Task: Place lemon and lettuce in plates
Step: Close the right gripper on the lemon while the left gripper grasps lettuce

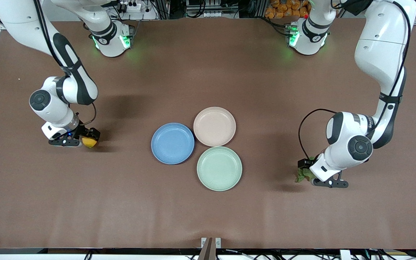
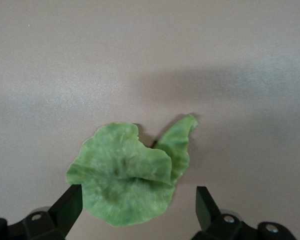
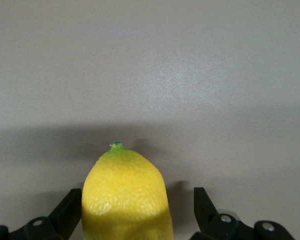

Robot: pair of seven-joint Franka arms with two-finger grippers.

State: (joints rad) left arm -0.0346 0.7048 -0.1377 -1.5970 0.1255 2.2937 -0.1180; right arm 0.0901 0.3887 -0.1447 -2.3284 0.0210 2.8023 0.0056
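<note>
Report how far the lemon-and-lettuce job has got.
Done: nothing; the blue plate and the beige-pink plate hold nothing. In hand: the right tool is open around the lemon on the table, and the left tool is open above the lettuce. Left: gripping, lifting and carrying both to the plates.

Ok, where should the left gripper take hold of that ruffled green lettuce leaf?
Probably at the broad ruffled green lettuce leaf body, not the thin curled flap. It lies low on the brown table, so come straight down. The left gripper is open, one finger at the leaf's edge, the other clear.
</note>
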